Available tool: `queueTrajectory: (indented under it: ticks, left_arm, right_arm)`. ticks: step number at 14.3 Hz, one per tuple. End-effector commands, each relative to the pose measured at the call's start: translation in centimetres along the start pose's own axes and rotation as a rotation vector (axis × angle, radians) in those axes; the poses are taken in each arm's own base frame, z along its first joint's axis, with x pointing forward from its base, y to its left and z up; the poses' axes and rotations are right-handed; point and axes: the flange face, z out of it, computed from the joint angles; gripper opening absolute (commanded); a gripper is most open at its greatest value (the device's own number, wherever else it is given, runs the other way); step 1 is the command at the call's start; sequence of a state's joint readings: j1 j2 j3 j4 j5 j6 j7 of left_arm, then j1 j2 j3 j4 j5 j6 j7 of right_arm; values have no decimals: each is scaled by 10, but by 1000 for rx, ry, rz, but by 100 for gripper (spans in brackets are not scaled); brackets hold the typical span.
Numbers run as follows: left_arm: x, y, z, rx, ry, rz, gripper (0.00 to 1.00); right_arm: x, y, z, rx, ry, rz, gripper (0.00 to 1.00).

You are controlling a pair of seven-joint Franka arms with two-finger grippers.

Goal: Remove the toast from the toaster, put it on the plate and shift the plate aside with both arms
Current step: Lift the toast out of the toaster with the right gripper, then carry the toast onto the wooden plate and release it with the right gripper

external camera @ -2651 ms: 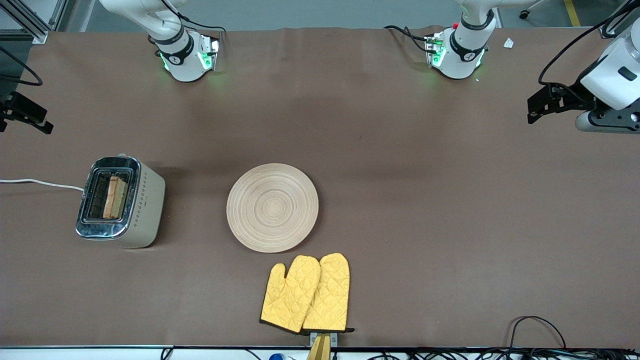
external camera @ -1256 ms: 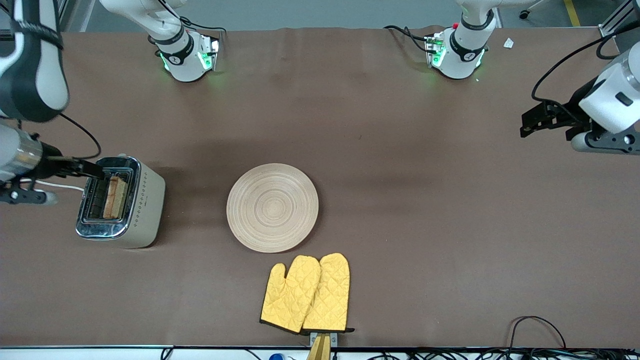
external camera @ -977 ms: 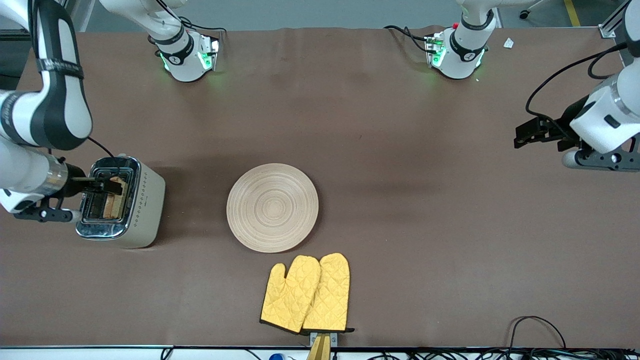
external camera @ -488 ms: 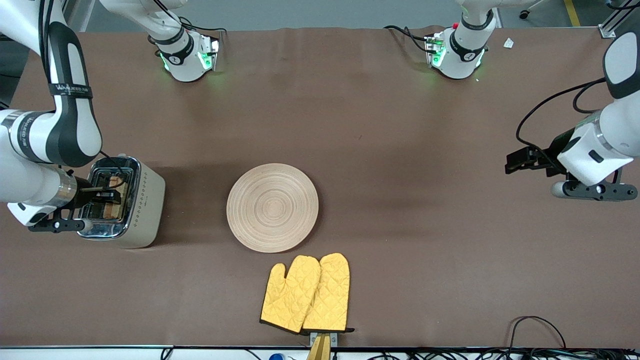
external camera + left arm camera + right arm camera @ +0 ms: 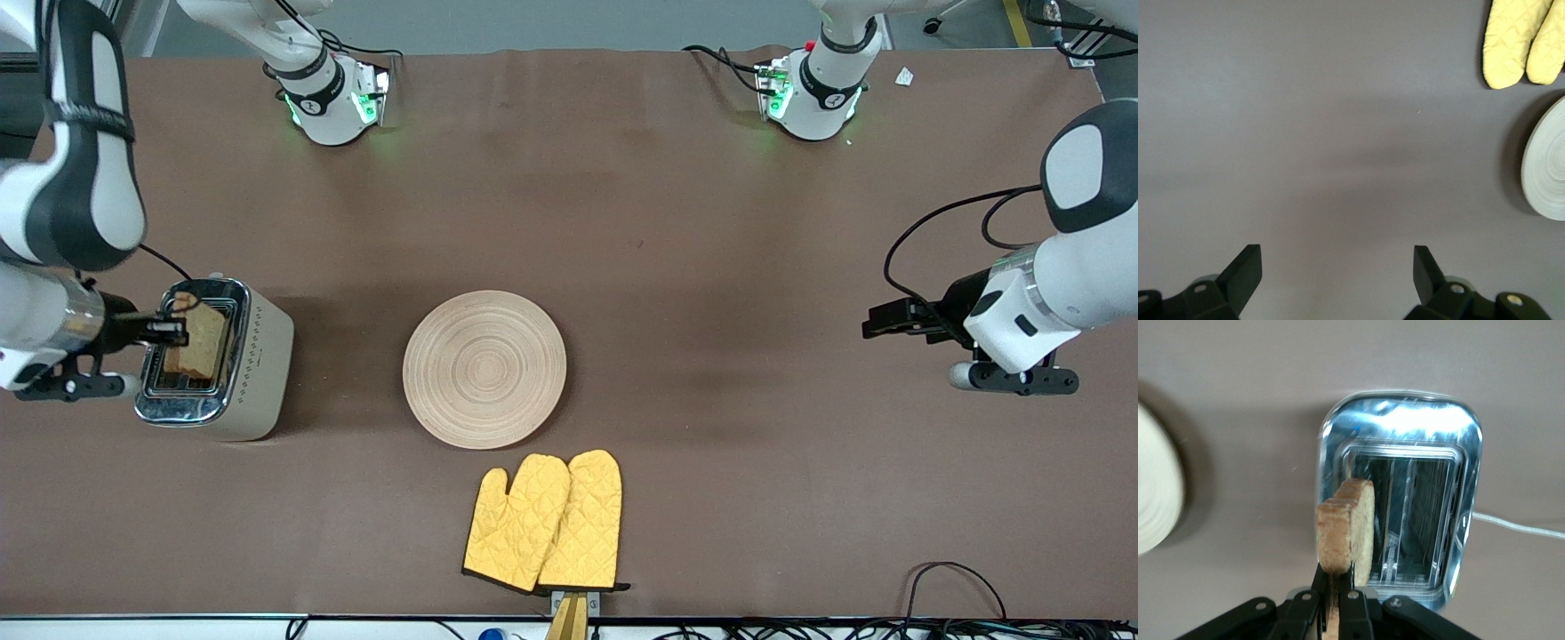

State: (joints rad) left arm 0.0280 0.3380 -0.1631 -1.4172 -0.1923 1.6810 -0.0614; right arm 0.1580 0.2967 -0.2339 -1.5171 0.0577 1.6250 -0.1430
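Over the toaster (image 5: 213, 360), the right claw (image 5: 174, 331) pinches the toast (image 5: 197, 339), hiding its lower edge; the left claw (image 5: 1337, 273) gapes.

A wide bench (image 5: 711, 444) with a matte brown cloth cover fills nearly all the front view. Above its top edge shows a strip of grey floor (image 5: 551, 22) with a yellow painted line (image 5: 1018, 22). Black cables (image 5: 951, 578) lie along the lower edge.

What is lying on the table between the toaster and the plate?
Nothing: in the front view only bare brown table shows between the toaster and the plate. The right gripper holds the toast over the toaster.
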Motion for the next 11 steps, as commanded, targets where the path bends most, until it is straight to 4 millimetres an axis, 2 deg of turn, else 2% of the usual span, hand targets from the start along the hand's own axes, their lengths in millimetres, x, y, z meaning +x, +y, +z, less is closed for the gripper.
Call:
queueTrajectory:
  ticks: [1,4,6,9,11]
  left_arm:
    - [10,-1,7,-92,-3,-24,100]
    - [20,-9,20,-166,-1,-43,100]
    - [27,-7,33,-207,-3,-55,100]
    - [43,-4,63,-294,-5,-75,100]
    - [56,-3,95,-384,-16,-97,100]
  right_arm:
    - [-7,-47,-27,12,-4,0,3]
    - [-7,-138,-21,21,-3,92,3]
    - [-4,-192,-14,54,37,157,3]
    - [10,-265,34,31,56,238,4]
    - [15,-299,66,12,56,297,6]
